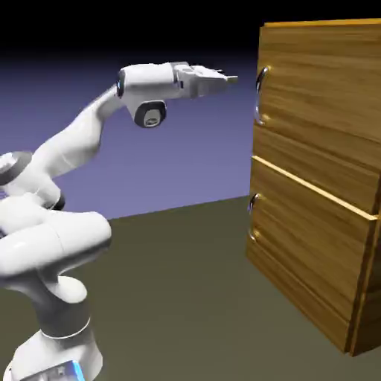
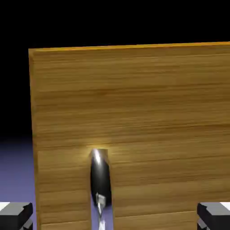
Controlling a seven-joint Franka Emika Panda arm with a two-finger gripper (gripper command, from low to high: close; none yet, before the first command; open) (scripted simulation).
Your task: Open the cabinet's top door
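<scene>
The cabinet (image 1: 320, 186) of golden-brown wood stands at the right in the exterior view, taller than the arm. Its top door (image 1: 327, 89) carries a curved silver handle (image 1: 260, 93) near its left edge. My gripper (image 1: 229, 79) hovers level with that handle, a short gap to its left, pointing at it, touching nothing. In the hand view the top door (image 2: 134, 112) fills most of the picture and the handle (image 2: 99, 179) rises from the bottom edge. The two grey fingertips (image 2: 15, 213) sit far apart at the bottom corners, so my gripper (image 2: 114, 215) is open and empty.
Below the top door is a lower panel (image 1: 312, 238) with a smaller handle (image 1: 253, 205). The brown table (image 1: 186, 283) spreads between the robot's base and the cabinet.
</scene>
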